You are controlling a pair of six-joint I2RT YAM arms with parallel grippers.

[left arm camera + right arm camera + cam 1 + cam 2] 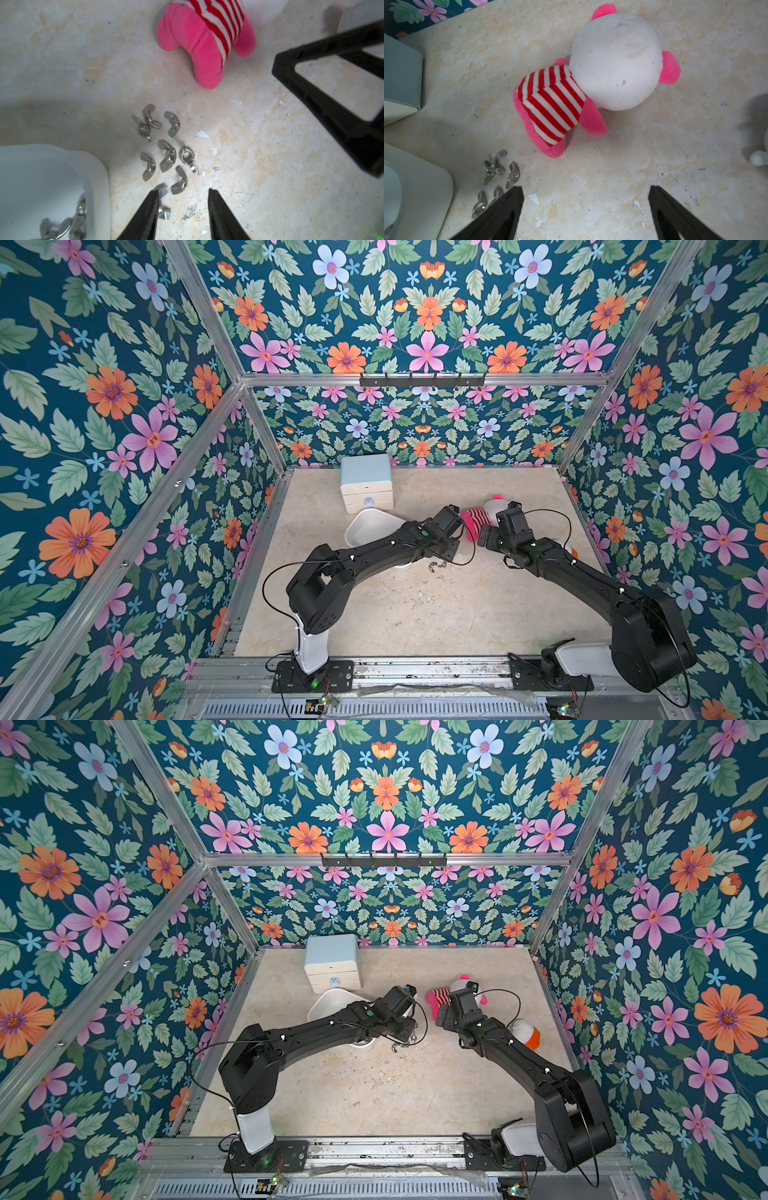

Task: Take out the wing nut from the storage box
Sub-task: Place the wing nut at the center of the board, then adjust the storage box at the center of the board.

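Left wrist view shows us the left gripper (pixel 184 192), fingers spread and empty, over wing nuts (pixel 166 155) on the table (pixel 270 145). More lie in the storage box (pixel 368 526), ten o'clock from it in a top view, left arm nearer.

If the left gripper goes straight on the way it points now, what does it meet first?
Most likely the loose wing nuts on the table, the nearest lying just ahead of the left gripper and its open jaws. The pink plush toy is farther along. Depth is unclear.
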